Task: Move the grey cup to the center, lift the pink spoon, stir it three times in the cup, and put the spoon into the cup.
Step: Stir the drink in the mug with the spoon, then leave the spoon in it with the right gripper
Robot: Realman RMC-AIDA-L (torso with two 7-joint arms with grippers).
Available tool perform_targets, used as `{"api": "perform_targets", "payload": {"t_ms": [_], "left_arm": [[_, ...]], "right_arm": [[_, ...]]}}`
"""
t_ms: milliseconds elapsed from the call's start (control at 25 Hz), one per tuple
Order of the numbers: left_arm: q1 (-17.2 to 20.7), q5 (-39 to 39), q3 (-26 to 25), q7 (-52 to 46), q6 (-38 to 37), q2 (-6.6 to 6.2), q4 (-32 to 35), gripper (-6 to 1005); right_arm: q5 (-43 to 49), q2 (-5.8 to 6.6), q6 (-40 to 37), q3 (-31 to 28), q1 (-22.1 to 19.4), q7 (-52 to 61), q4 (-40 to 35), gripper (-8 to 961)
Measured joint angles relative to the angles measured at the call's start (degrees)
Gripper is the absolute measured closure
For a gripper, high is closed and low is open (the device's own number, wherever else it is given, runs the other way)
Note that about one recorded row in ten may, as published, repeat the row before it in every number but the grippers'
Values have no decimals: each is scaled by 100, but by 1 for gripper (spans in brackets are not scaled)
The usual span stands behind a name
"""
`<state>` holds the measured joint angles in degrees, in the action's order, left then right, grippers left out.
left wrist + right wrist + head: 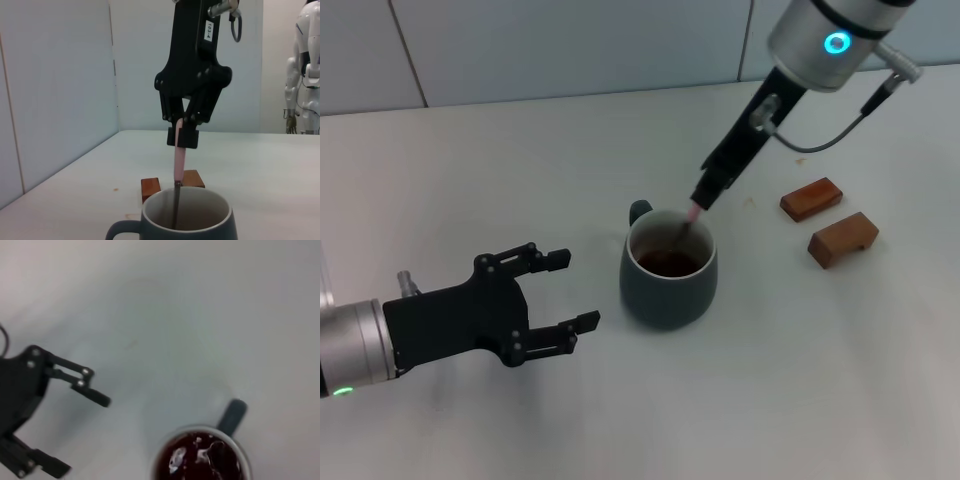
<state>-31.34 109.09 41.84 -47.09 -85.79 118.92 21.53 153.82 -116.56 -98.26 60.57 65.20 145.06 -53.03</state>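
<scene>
The grey cup (668, 272) stands near the middle of the white table, handle toward the far left, dark brown liquid inside. It also shows in the left wrist view (187, 220) and the right wrist view (202, 457). My right gripper (703, 196) hangs just above the cup's far rim, shut on the pink spoon (691, 216). The spoon hangs upright, its metal end down in the cup. The left wrist view shows the right gripper (182, 132) gripping the spoon's pink handle (178, 160). My left gripper (570, 290) is open and empty, left of the cup.
Two small brown wooden blocks (811, 198) (843, 238) lie to the right of the cup. A tiled wall runs along the table's far edge. In the left wrist view another white robot (305, 70) stands far off.
</scene>
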Motion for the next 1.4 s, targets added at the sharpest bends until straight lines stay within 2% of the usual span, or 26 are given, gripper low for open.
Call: {"api": "perform_targets", "payload": {"t_ms": [200,280,440,560,680,840,1080,1200,1320,1400], "left_arm": [[5,-1,1,-9,2,0,0,214],[6,0,1,-11,2,0,0,214],[-4,-1,4,-13,2,5,0,214],[-8,-3,9,-14,2,6,0,214],[-10,-4,9,-10,1,8,0,214],[-12,-3,9,-5,1,8,0,214],[-21,-3,9,-12,-20,8,0,214],[-25,-3,9,-13,-22,8,0,214],[-31,-3,9,-14,-16,3,0,214],[-31,-3,9,-14,-8,1,0,214]], "right_arm": [[61,-5,-288,6,4,20,-21,780],[-2,-97,-437,8,58,-8,-22,777],[-12,-161,-300,18,103,-28,-34,771],[14,-102,-49,28,119,-30,9,767],[34,70,-50,13,102,-25,77,762],[19,97,-240,16,81,3,58,756],[-118,-116,-286,49,224,-125,115,747],[-70,-161,8,49,265,-96,118,743],[-62,-165,91,19,176,-32,-6,738],[-85,-223,54,71,-74,-5,-456,735]]}}
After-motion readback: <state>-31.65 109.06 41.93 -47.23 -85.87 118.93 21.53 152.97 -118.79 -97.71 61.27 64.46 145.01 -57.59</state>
